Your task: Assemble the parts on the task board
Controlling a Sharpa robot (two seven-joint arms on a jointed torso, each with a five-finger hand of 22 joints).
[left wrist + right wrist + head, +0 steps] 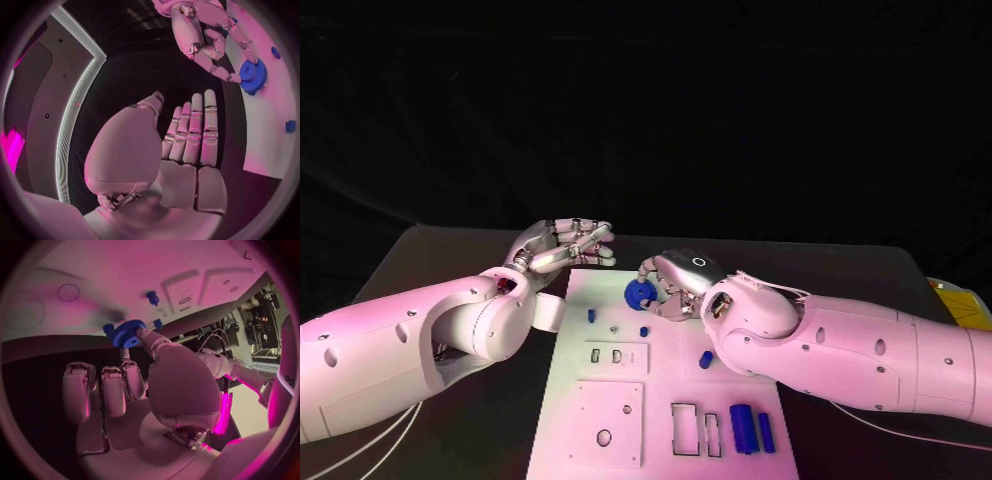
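I see my left hand (564,243) raised off the bench (444,260), beside the far left corner of the task board (625,400), fingers together and partly curled, holding nothing. My right hand (678,283) holds the blue gear (640,292) at its fingertips, over the board's far end. Two blue cylinders (750,428) lie at the near right.

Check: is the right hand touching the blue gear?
Touching. In the right wrist view, the right hand has a fingertip pressed against the blue gear.

Right hand (678,283) crowds the blue gear (639,292); left hand (564,244) flanks the task board (661,420).
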